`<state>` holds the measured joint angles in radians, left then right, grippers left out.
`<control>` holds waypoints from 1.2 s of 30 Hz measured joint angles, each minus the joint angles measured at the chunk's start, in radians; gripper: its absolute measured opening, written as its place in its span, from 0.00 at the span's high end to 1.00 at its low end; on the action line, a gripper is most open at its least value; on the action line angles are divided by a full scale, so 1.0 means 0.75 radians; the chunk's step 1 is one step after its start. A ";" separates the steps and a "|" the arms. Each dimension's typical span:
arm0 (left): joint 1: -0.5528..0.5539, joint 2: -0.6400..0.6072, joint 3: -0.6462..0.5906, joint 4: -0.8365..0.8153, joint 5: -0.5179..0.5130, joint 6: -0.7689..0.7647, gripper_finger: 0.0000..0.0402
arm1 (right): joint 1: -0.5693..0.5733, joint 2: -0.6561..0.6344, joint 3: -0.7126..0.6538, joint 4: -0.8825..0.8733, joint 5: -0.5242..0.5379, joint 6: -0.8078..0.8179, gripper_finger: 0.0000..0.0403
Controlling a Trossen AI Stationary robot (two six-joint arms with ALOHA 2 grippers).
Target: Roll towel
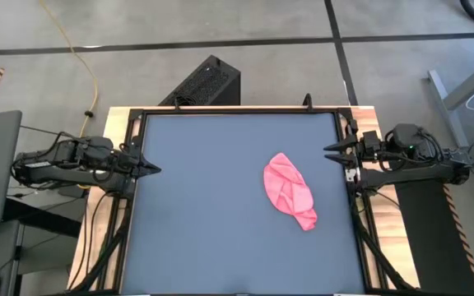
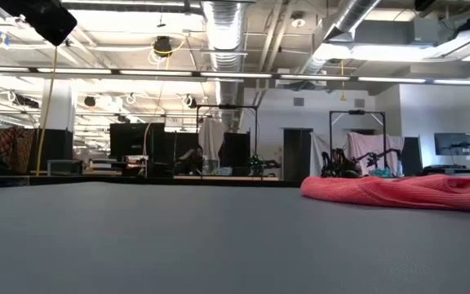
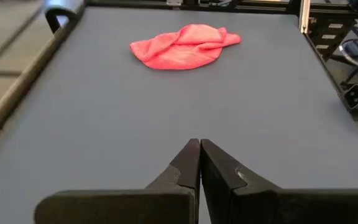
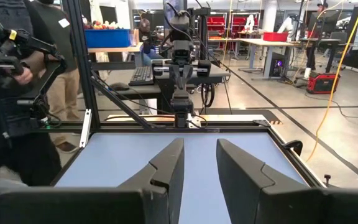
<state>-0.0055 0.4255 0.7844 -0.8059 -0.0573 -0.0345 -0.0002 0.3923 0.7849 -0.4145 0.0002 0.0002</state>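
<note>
Where it lies crumpled, soft pink towel (image 1: pixel 289 191), oval heap, smooth grey tabletop (image 1: pixel 204 214)

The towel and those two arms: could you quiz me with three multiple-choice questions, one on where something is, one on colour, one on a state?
1. Where does the towel lie on the table?
A. nearer the right gripper
B. nearer the left gripper
C. hanging off the front edge

2. What colour is the towel?
A. blue
B. pink
C. white

3. How is the towel now?
A. rolled into a tight tube
B. crumpled in a loose heap
C. held up in a gripper

Answers:
1 A: the high view shows it close to the right gripper, far from the left gripper.
2 B: plain pink in every view that shows it.
3 B: it lies bunched on the table, untouched.
</note>
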 joint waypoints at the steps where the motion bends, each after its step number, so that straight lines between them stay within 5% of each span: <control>1: 0.000 0.000 0.000 0.010 -0.023 0.043 1.00 | 0.000 0.000 0.000 0.000 0.000 0.000 0.70; 4: 0.001 0.000 0.000 0.007 -0.078 0.097 1.00 | 0.000 0.000 0.000 0.000 0.000 0.000 0.70; 8: 0.000 0.006 -0.014 0.139 -0.074 -0.125 1.00 | 0.000 0.000 0.000 -0.001 0.000 0.000 0.70; 15: 0.000 0.042 -0.326 0.766 -0.107 -0.724 1.00 | 0.000 0.000 0.000 -0.001 0.000 0.000 0.70; 20: -0.036 0.124 -0.586 1.182 0.016 -1.042 1.00 | -0.005 0.008 -0.009 0.120 0.006 -0.091 0.70; 27: -0.166 0.356 -0.608 1.540 -0.152 -0.908 1.00 | 0.006 0.160 -0.031 0.547 0.108 0.189 0.70; 32: -0.146 0.572 -0.537 1.552 -0.174 -0.735 1.00 | 0.008 0.442 -0.033 0.287 0.134 0.460 0.71; 36: -0.080 0.748 -0.485 1.538 -0.026 -0.640 1.00 | 0.007 0.718 -0.036 0.092 0.132 0.648 0.72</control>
<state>-0.0652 0.9864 0.4204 0.3479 -0.0770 -0.5143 0.0053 0.9308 0.7578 -0.3453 0.0994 0.4860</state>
